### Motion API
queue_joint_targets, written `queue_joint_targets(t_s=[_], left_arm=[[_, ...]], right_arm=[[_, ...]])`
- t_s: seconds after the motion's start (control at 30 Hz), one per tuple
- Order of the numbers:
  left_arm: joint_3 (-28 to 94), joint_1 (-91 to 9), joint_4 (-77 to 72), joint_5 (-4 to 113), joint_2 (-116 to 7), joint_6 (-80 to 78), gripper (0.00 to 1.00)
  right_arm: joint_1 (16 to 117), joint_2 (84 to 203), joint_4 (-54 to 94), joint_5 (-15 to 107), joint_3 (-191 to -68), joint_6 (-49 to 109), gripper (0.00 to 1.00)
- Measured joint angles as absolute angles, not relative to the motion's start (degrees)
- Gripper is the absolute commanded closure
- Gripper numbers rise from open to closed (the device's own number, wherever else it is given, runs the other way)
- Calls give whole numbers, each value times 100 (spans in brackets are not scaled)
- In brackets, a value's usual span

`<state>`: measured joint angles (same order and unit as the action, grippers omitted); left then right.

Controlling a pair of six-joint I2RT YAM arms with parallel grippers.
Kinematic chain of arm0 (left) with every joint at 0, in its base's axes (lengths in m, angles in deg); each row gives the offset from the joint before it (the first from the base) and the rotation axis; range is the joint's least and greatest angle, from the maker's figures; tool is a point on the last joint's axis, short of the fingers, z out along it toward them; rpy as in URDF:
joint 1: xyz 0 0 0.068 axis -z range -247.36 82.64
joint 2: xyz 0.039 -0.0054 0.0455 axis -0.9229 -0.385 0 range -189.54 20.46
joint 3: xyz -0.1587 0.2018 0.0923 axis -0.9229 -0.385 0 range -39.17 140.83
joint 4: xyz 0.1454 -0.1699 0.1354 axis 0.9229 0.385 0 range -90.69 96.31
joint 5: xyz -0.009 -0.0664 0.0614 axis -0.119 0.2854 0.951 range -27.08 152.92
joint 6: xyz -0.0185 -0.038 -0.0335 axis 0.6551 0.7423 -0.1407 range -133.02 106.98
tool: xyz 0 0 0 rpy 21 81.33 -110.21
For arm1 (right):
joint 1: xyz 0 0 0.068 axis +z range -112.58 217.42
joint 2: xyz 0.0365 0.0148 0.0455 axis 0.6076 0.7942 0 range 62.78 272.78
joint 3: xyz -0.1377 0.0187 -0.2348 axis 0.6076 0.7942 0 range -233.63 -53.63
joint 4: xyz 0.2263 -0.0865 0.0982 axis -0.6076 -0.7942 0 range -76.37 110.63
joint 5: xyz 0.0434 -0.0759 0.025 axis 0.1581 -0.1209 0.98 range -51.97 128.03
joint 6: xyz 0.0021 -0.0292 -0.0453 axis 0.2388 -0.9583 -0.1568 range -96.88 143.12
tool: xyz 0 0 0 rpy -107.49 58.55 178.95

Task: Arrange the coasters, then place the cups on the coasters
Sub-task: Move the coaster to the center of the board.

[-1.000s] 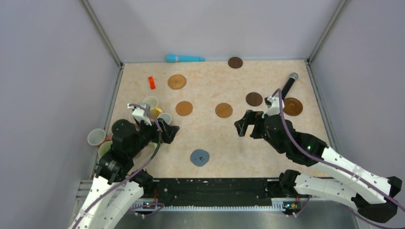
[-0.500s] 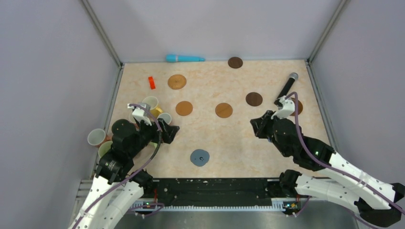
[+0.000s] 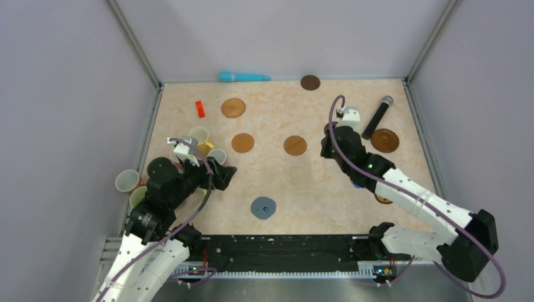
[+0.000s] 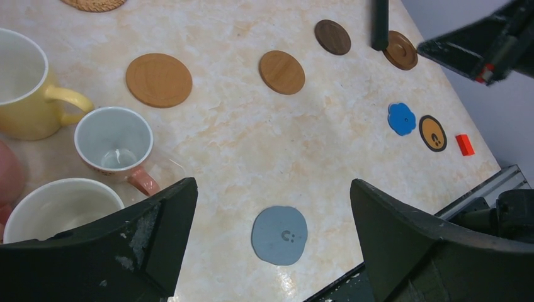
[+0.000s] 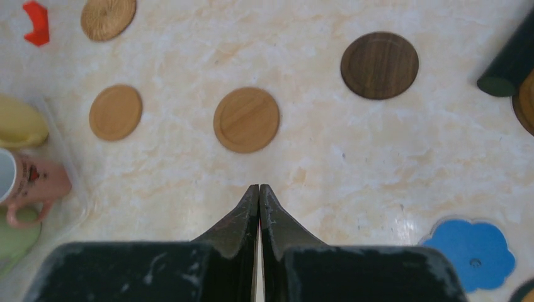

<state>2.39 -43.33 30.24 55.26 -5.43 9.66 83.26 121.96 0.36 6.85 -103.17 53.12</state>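
Coasters lie scattered on the table: tan ones (image 3: 242, 143) (image 3: 295, 145), a woven one (image 3: 233, 107), dark brown ones (image 3: 310, 82) (image 3: 385, 140) and a grey-blue one (image 3: 263, 207). A blue scalloped coaster (image 4: 401, 118) and a black-rimmed one (image 4: 432, 133) lie near the right arm. Cups cluster at the left: yellow (image 4: 22, 88), white with a pink handle (image 4: 114, 141), cream (image 4: 63, 204). My left gripper (image 3: 220, 173) (image 4: 272, 189) is open beside the cups, holding nothing. My right gripper (image 3: 326, 153) (image 5: 258, 187) is shut and empty, just short of a tan coaster (image 5: 245, 119).
A black microphone (image 3: 376, 116) lies partly on the rimmed dark coaster at the right. A turquoise object (image 3: 244, 77) rests against the back wall. One red block (image 3: 200, 109) sits far left, another (image 4: 465, 144) near the front right. Walls enclose the table.
My right gripper has gone from open to shut, and its arm has swung right and then stretched toward the far middle, covering one dark coaster. The left arm has stayed still.
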Motion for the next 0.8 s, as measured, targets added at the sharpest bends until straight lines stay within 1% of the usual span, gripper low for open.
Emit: queue_joint_targets(t_s=[0.13,0.2,0.37,0.57,0.8], left_arm=[[239,-4333,3014,5474,-540,986,4],[239,-4333,3011,5454,-540,988,4],[237,-4333,2992,5413,-540,990,5],[237,-4333,2976,5419,-538,988,5],[228,-4333,2974,5423,-519,986,5]], right_arm=[[7070,12978,1164,1806,-10330,5231,100],[6643,13439,1588,2221,-10426,5297,100],[5693,15238,2538,3233,-11405,5784,100],[5242,17238,3035,3850,-13010,6173,100],[5135,18912,2912,4013,-14828,6497,100]])
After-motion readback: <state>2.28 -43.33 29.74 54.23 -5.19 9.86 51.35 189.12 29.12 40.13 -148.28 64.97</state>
